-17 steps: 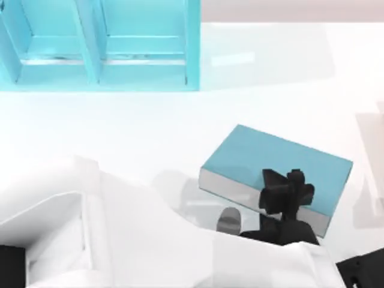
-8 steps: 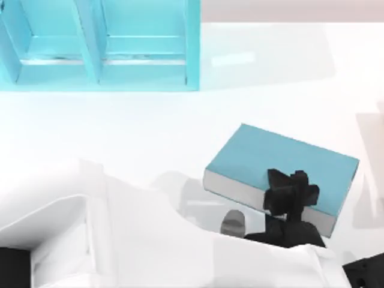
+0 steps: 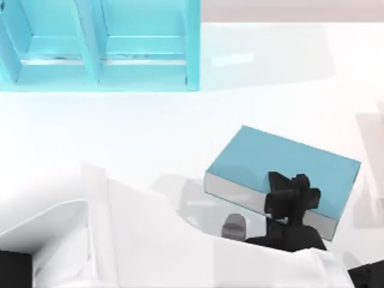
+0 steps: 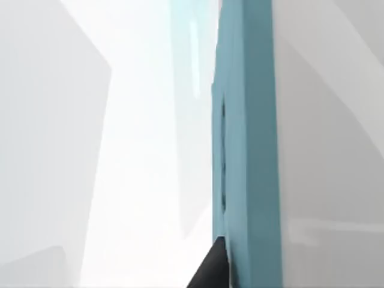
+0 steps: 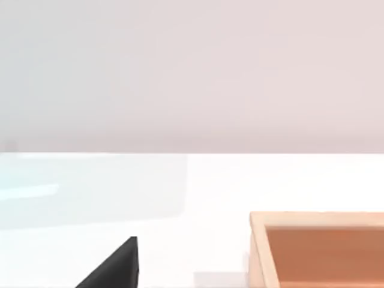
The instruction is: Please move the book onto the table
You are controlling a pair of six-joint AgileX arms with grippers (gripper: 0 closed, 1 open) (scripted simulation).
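Observation:
The book (image 3: pixel 282 159), thick with a light-blue cover and grey-white page edges, sits right of centre in the top view, angled. It casts a shadow to its left on the glossy white table (image 3: pixel 138 129), so it seems to hang just above the surface. My left gripper (image 3: pixel 292 197) is shut on the book at its near long edge, one black finger over the cover. The left wrist view has the book (image 4: pixel 247 150) edge-on beside a black fingertip (image 4: pixel 211 270). My right gripper (image 5: pixel 114 269) is parked at the lower right.
The turquoise shelf unit (image 3: pixel 99 54) stands at the back left. A wooden open box (image 5: pixel 318 249) lies on the table in the right wrist view. My left arm's white body (image 3: pixel 138 240) covers the front left of the table.
The book and my left gripper have shifted slightly to the right. The right arm has stayed where it was.

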